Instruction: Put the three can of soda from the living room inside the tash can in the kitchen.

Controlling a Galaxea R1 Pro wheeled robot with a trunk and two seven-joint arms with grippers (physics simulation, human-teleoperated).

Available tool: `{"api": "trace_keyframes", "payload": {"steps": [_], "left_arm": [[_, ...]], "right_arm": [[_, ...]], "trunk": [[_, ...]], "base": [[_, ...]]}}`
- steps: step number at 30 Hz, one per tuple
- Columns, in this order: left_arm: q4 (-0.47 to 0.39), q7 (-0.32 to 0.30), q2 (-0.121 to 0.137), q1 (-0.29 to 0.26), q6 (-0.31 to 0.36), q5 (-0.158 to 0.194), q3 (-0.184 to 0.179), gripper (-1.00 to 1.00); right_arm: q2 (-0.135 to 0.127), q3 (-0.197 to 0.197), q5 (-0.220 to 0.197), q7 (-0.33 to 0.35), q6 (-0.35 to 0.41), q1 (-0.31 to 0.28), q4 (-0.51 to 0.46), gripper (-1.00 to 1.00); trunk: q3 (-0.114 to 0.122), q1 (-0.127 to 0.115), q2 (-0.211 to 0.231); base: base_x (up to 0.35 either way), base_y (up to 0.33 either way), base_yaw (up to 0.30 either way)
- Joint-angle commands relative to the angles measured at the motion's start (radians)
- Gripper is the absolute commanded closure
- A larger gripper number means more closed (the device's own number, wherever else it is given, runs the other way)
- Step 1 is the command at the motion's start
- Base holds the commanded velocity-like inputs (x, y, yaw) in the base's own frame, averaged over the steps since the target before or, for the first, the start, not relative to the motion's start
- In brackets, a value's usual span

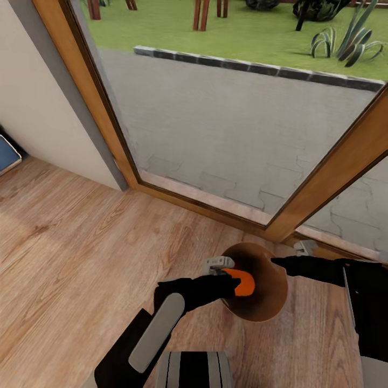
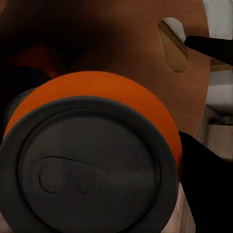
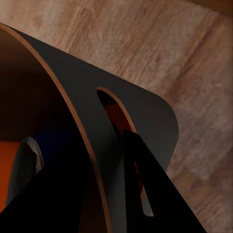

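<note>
The brown copper trash can [image 1: 267, 307] stands on the plank floor just inside the glass door. My left gripper [image 1: 233, 284] is shut on an orange soda can [image 1: 245, 282] and holds it over the bin's mouth. That can's grey top [image 2: 87, 170] faces the left wrist camera, with the bin's dark inside [image 2: 111, 43] beyond it. Two more cans lie in the bin, one blue [image 3: 56, 141] and one orange [image 3: 7, 174]. My right gripper [image 1: 277, 262] is shut on the bin's rim beside its handle slot [image 3: 119, 116], one finger [image 3: 150, 194] outside the wall and one inside.
The wood-framed glass door [image 1: 334, 167] runs across just behind the bin, with grey paving and lawn outside. A pale wall [image 1: 37, 108] stands at the left, a blue object [image 1: 8, 153] at its foot. Light wood floor [image 1: 81, 242] stretches left of the bin.
</note>
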Motion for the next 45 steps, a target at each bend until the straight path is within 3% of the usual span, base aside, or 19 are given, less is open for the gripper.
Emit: {"api": "trace_keyframes", "payload": {"steps": [1, 4, 5, 8, 27, 29, 30, 45], "left_arm": [[0.002, 0.023, 0.000, 0.000, 0.006, -0.047, 0.003, 1.00], [0.005, 0.097, 0.000, -0.010, -0.032, -0.031, -0.017, 1.00], [0.008, 0.127, 0.000, -0.025, -0.054, 0.011, -0.051, 1.00], [0.017, 0.163, 0.000, -0.054, -0.085, 0.075, -0.097, 1.00], [0.011, 0.173, 0.000, -0.060, -0.097, 0.126, -0.108, 1.00], [0.011, 0.173, 0.000, -0.060, -0.121, 0.129, -0.108, 1.00], [0.011, 0.173, 0.000, -0.060, -0.125, 0.129, -0.108, -1.00], [0.012, 0.173, 0.000, -0.060, -0.131, 0.130, -0.108, -1.00]], "right_arm": [[0.000, 0.001, -0.038, 0.004, 0.030, 0.000, -0.001, 1.00], [0.001, 0.001, -0.038, 0.004, 0.030, 0.000, -0.001, 1.00], [0.001, 0.001, -0.038, 0.004, 0.030, 0.000, -0.001, 1.00], [0.001, 0.001, -0.038, 0.004, 0.030, 0.000, -0.001, 1.00], [0.001, 0.001, -0.038, 0.004, 0.030, 0.000, -0.001, 1.00], [0.000, 0.001, -0.038, 0.005, 0.030, 0.000, -0.001, 1.00], [0.000, 0.002, -0.038, 0.005, 0.030, 0.000, -0.001, 1.00], [0.000, 0.001, -0.038, 0.006, 0.030, 0.000, -0.001, 1.00]], "trunk": [[0.000, 0.000, 0.000], [0.000, 0.000, 0.000], [0.000, 0.000, 0.000], [0.000, 0.000, 0.000], [0.000, 0.000, 0.000], [0.000, 0.000, 0.000], [0.000, 0.000, 0.000], [0.000, 0.000, 0.000]], "base": [[0.000, 0.000, 0.000], [0.000, 0.000, 0.000], [0.000, 0.000, 0.000], [0.000, 0.000, 0.000], [0.000, 0.000, 0.000], [0.000, 0.000, 0.000], [0.000, 0.000, 0.000], [0.000, 0.000, 0.000]]}}
